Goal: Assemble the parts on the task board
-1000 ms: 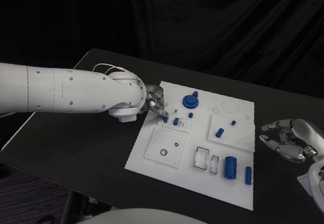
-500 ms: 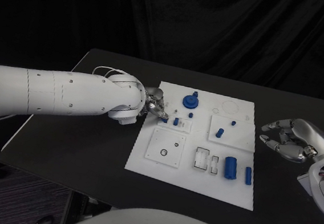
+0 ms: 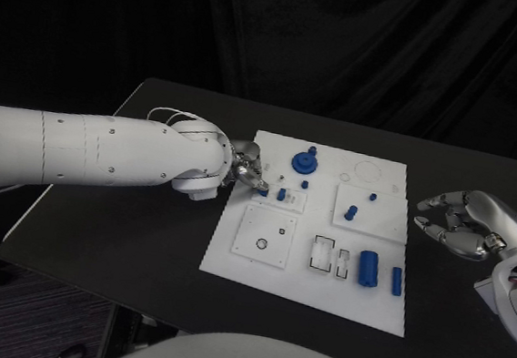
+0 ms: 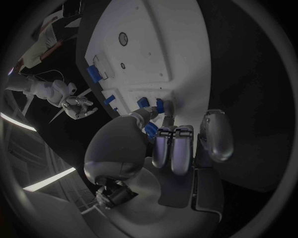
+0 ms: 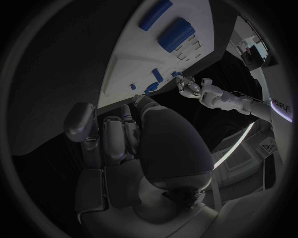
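The left hand (image 3: 245,166) reaches over the near-left edge of the task board (image 3: 367,293), its fingertips (image 4: 166,106) down at a small blue part (image 4: 143,102); whether they actually grip it is hidden. The right hand (image 3: 462,222) hovers above the worktop (image 3: 120,212) beside the board, fingers curled in, holding nothing.

Dim overall, black backdrop; wrist views bend strongly toward their dark rims.
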{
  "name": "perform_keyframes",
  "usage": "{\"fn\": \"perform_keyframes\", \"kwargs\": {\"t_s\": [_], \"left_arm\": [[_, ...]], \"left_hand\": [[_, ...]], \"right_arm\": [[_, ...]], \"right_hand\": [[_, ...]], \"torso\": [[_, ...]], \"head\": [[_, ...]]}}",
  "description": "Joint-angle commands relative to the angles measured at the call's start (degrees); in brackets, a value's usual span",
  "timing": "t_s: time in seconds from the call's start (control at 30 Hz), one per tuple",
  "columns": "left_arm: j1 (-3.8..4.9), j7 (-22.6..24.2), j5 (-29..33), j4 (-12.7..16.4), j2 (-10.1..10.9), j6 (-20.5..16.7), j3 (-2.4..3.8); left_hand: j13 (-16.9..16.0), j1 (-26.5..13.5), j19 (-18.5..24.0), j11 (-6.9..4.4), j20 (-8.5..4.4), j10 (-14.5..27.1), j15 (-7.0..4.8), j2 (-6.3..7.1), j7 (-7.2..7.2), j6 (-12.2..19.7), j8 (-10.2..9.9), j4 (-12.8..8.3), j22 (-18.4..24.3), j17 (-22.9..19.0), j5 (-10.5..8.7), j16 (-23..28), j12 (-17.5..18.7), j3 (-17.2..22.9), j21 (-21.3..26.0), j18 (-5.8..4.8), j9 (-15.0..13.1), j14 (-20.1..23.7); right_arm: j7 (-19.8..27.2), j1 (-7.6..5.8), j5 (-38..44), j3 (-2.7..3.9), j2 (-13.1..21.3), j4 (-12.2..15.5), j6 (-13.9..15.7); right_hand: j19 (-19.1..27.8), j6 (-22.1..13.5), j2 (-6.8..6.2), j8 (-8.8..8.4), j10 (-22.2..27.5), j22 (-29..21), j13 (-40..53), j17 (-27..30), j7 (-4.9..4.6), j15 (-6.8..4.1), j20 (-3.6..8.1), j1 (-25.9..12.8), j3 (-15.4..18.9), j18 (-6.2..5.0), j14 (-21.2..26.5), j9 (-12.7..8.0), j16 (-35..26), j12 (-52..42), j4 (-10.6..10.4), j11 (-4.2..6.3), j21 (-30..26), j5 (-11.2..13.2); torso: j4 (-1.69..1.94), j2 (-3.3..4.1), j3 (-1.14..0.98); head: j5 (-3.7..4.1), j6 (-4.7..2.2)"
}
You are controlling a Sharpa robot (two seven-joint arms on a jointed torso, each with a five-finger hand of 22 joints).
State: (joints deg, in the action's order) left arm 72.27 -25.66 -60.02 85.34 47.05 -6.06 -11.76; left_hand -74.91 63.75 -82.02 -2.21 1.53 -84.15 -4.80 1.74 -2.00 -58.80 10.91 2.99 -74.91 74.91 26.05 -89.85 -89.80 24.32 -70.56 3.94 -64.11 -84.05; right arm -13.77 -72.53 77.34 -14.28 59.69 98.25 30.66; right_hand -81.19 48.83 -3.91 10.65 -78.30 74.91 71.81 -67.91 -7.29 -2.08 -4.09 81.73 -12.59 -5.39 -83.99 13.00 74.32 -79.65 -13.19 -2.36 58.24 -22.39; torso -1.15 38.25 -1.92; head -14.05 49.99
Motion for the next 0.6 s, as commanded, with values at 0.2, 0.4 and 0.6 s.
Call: {"fn": "perform_keyframes", "kwargs": {"t_s": [0.2, 0.4, 0.6], "left_arm": [[-0.75, 0.2, 0.5, -0.1, -0.4, 1.3, -0.33], [-0.89, 0.4, 0.5, -0.4, -0.5, 0.9, -0.33], [-0.97, 0.5, 0.5, -0.7, -0.5, 0.8, -0.33]], "left_hand": [[-15.1, -7.3, 0.2, 0.56, 0.22, -5.8, 0.25, -0.34, -0.43, 0.0, -0.9, 4.8, -9.1, 15.1, -16.04, -0.1, -0.2, -4.9, 0.8, 0.49, 0.9, -5.9], [-15.1, -11.2, 0.3, 0.96, 0.64, -5.8, 0.63, -0.57, -0.83, 0.2, -2.4, 10.9, -9.1, 15.1, -20.53, -0.1, -0.2, -12.1, 1.2, 0.57, 3.0, -5.9], [-15.1, -13.2, 0.3, 1.02, 0.72, -5.8, 0.7, -1.8, -0.9, -0.2, -2.7, 13.7, -9.1, 15.1, -21.92, -0.1, -0.2, -16.5, 1.2, 0.59, 3.8, -5.9]], "right_arm": [[-1.1, 0.16, 0.1, 0.04, 0.0, 0.0, -0.5], [-1.1, 0.17, 0.1, 0.04, 0.0, 0.0, -0.6], [-1.1, 0.18, 0.1, 0.04, 0.0, 0.0, -0.6]], "right_hand": [[0.0, 0.4, 0.03, -0.01, 0.3, 6.8, -0.1, 0.0, -0.07, 0.11, 0.05, 0.4, -0.5, -0.62, -0.5, -0.1, -0.4, 0.3, 0.0, 0.07, -0.3, -0.3], [0.0, 0.4, 0.03, -0.01, 0.3, 6.8, -0.1, 0.0, -0.07, 0.11, 0.05, 0.4, -0.5, -0.62, -0.5, -0.1, -0.4, 0.3, 0.0, 0.07, -0.3, -0.3], [0.0, 0.4, 0.02, -0.01, 0.3, 6.7, -0.1, 0.0, -0.08, 0.11, 0.05, 0.3, -0.5, -0.63, -0.5, -0.2, -0.4, 0.3, 0.0, 0.06, -0.4, -0.3]], "torso": [[0.05, 0.0, 0.03], [-0.05, 0.02, 0.02], [-0.04, 0.05, 0.02]], "head": [[0.11, 0.01], [-0.04, 0.01], [0.0, 0.01]]}}
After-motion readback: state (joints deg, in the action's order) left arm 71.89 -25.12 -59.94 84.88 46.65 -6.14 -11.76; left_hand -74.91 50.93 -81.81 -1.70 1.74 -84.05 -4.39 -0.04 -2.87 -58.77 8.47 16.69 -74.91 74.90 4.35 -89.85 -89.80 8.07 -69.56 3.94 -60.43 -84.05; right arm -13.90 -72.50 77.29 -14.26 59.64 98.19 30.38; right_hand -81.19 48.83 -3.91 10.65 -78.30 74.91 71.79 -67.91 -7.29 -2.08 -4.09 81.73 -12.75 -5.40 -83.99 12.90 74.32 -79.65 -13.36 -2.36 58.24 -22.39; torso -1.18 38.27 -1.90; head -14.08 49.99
